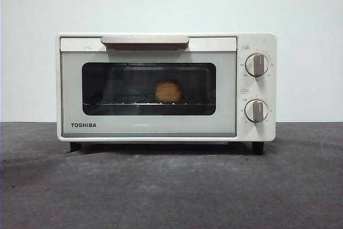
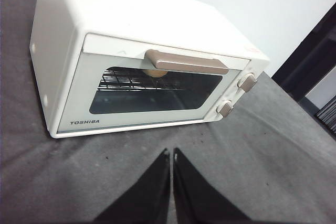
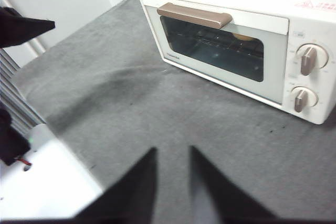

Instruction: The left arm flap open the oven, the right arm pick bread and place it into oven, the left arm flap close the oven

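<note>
The oven (image 1: 166, 87) stands on the grey table (image 1: 171, 191) with its door shut, and the front view looks straight through the dark window at the bread (image 1: 169, 90) sitting on the wire rack (image 1: 134, 102), a little right of the window's middle. That view shows both knobs (image 1: 257, 64) face on and the TOSHIBA lettering, but no arm at all. The left wrist view adds what it lacks: the left gripper (image 2: 171, 153) hovers over the table in front of the oven (image 2: 142, 66), well apart from it, its jaws pressed together with only a thin line between them and nothing held. From there the bread (image 2: 156, 72) is only a tan sliver peeping out under the handle (image 2: 186, 62). The right wrist view sees the oven (image 3: 236, 40) from its other front corner, the bread (image 3: 242, 36) again a small patch behind the glass near the top edge of the window. The right gripper (image 3: 173, 153) hangs over bare table, well away from the oven, its jaws a narrow gap apart and empty.
</note>
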Available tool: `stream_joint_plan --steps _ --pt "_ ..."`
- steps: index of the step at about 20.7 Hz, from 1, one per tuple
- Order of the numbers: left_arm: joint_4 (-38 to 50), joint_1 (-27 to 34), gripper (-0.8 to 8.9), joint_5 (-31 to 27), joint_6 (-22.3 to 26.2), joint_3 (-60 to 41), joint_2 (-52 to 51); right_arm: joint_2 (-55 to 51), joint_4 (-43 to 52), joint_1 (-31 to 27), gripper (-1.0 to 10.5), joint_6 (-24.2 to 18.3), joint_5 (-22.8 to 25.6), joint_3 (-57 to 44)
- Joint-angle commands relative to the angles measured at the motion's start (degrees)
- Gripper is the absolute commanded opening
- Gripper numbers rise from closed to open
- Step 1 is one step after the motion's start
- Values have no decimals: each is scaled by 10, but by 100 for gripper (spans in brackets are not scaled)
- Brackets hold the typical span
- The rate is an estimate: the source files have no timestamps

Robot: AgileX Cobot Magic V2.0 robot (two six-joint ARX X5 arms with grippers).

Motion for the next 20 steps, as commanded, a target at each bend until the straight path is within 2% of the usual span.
stream_joint_plan --steps 1,20 --pt "5 1 21 -3 20 8 0 1 4 5 19 -13 5 4" --pt "8 1 21 0 20 5 -6 1 4 5 19 -13 5 4"
